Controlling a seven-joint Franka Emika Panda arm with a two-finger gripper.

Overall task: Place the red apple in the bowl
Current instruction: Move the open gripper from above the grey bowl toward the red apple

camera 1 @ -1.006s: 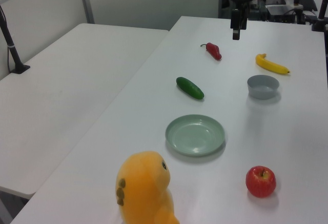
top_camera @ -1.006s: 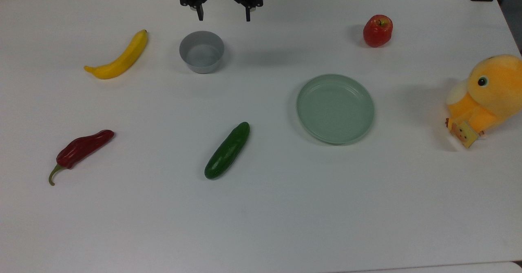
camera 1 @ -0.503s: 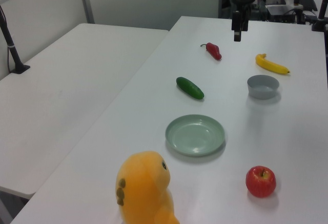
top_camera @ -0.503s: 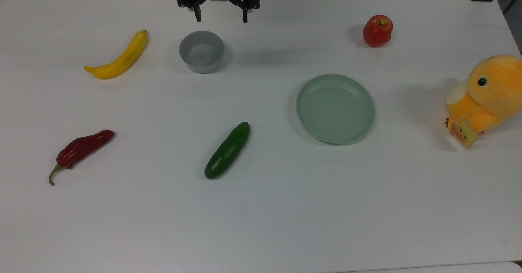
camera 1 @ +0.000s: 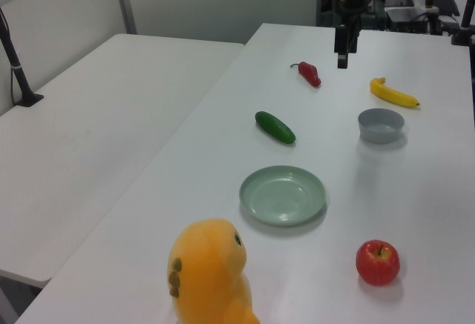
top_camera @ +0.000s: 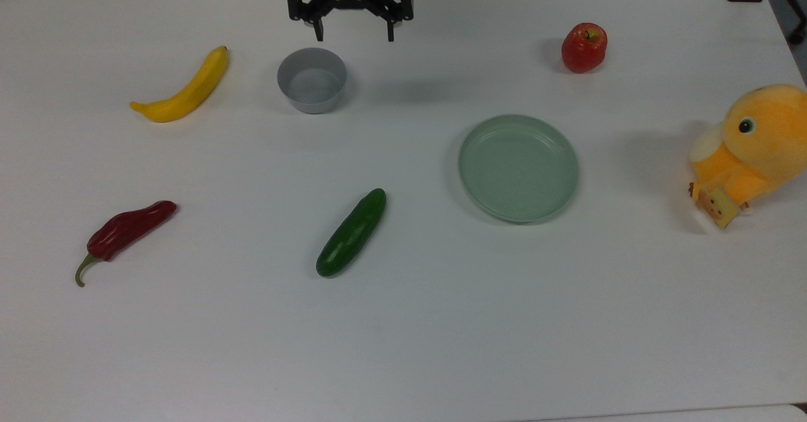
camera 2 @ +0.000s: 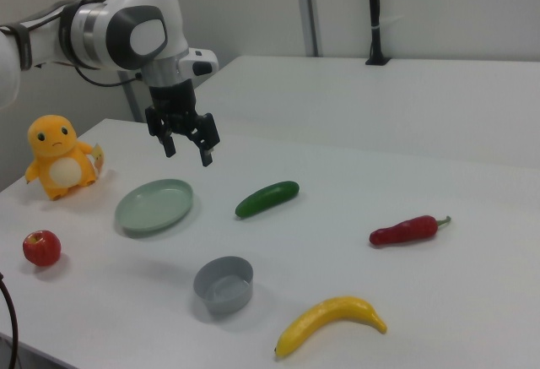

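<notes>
Fingers (camera 2: pixel 167 144) spread wide, holding nothing; the red apple (top_camera: pixel 584 47) looks glossy, rigid, likely slippery, best gripped across its middle.

The red apple (top_camera: pixel 584 47) sits upright on the white tabletop (top_camera: pixel 403 321), glossy, with a yellow-green dimple and short dark stem on top; it lies far toward the top view's right, well apart from the bowl (top_camera: pixel 312 80); the bowl is small, round, grey, straight-sided, upright and empty, standing toward the top view's left.
</notes>
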